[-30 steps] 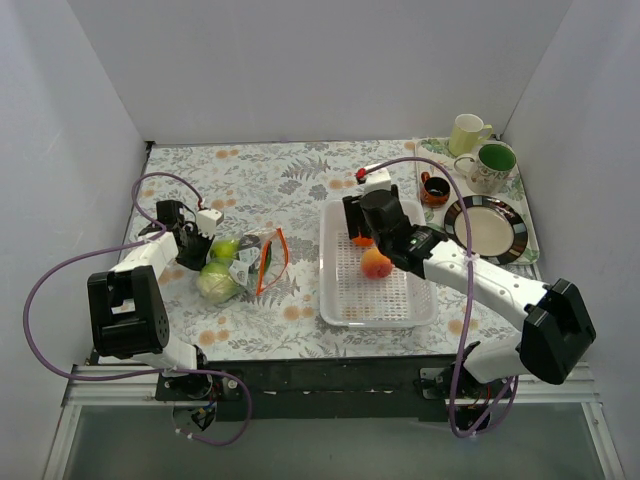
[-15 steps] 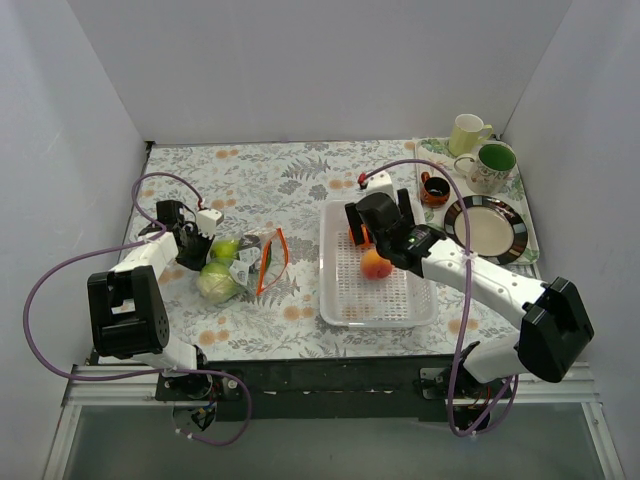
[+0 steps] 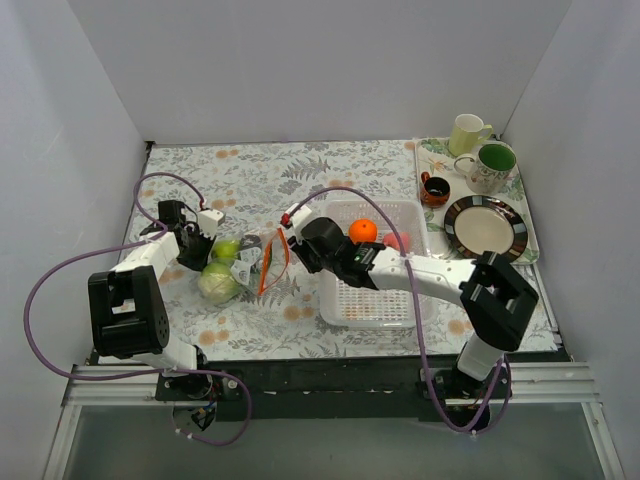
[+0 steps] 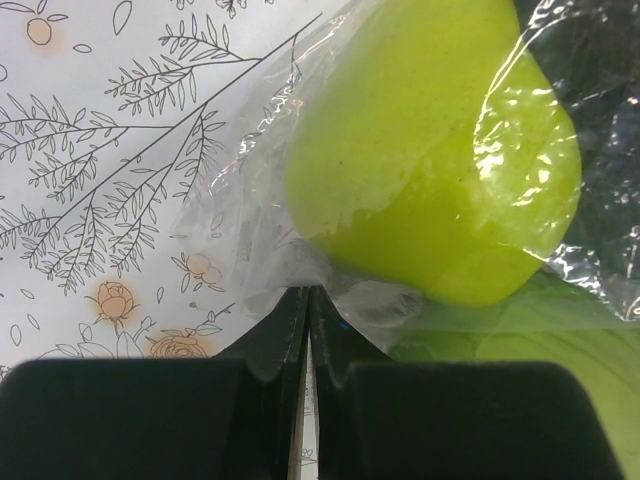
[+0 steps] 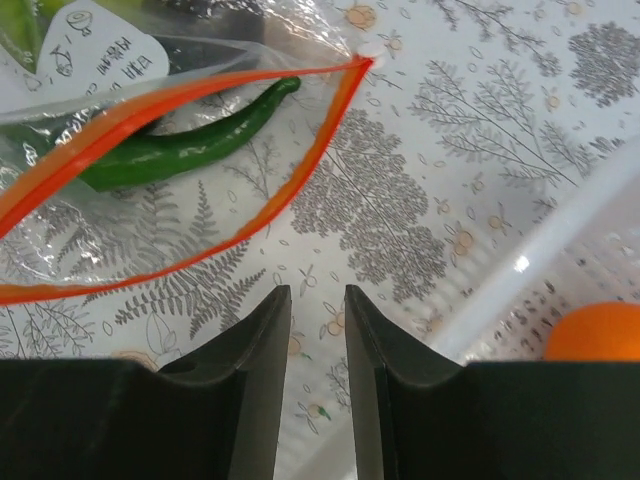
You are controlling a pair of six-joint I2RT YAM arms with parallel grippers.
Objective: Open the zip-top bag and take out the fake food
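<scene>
The floral table [image 3: 300, 180] carries the white basket [image 3: 372, 321] at centre-right. The zip-top bag [image 3: 250, 262] lies just left of the basket, with its mouth open toward it. The left gripper [image 4: 307, 310] is clamped on the bag's film beside a light green fruit [image 4: 430, 170]. The right gripper [image 5: 317, 310] is near the mouth, its fingers slightly parted and empty. Of the fake food, a dark green piece [image 5: 190, 145] lies inside the bag, and an orange fruit [image 3: 363, 230] sits in the basket.

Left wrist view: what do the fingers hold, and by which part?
The left fingers pinch the clear soft plastic zip-top bag by a film fold at its closed end.
</scene>
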